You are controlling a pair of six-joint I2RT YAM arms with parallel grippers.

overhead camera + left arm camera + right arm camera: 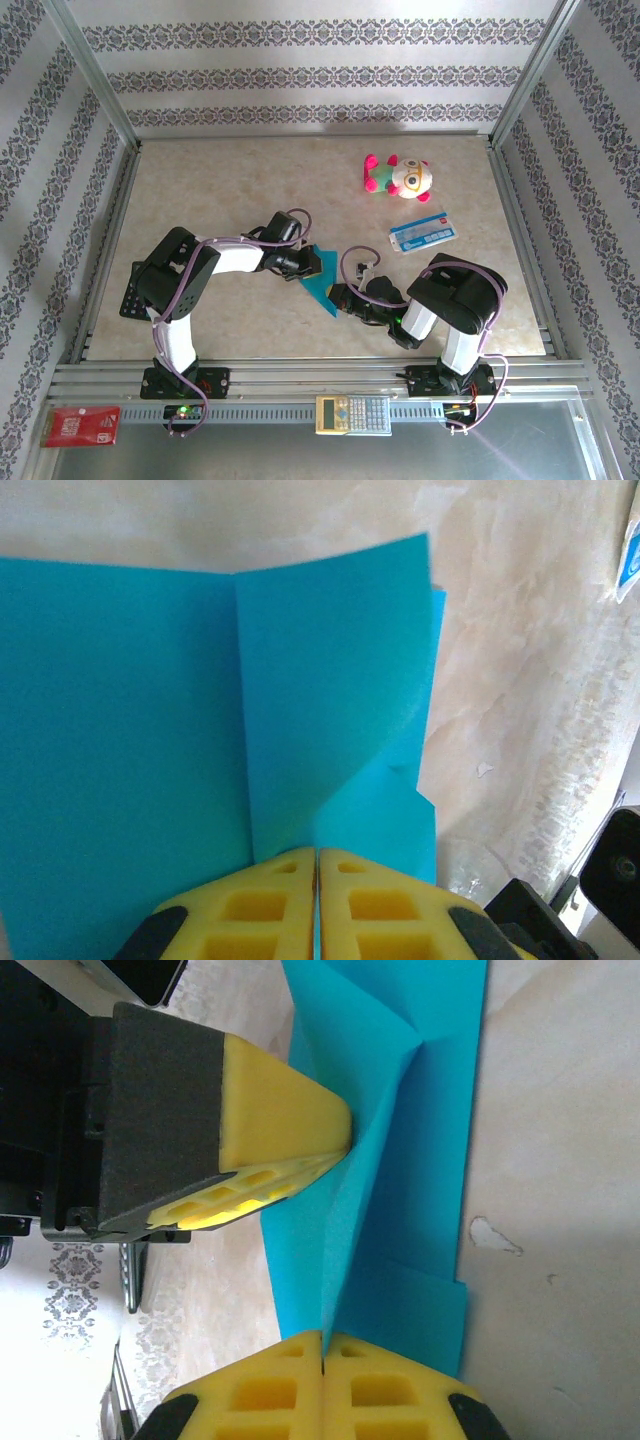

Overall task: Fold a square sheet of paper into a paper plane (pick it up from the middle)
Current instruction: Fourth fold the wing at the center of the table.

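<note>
Paper: thin teal-blue folded paper sheet (323,288), long axis was laid far to near.
Left gripper (317,858): was clamped on its far end.
Right gripper (322,1340): was clamped on its near end.

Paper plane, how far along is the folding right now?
Done: the teal sheet already carries a straight crease and overlapping folded flaps. In hand: the left fingers and the right fingers are each pinched shut on it, from opposite sides. Left: it looks broad and loose, not yet a slim pointed dart, so more folds seem to remain.
</note>
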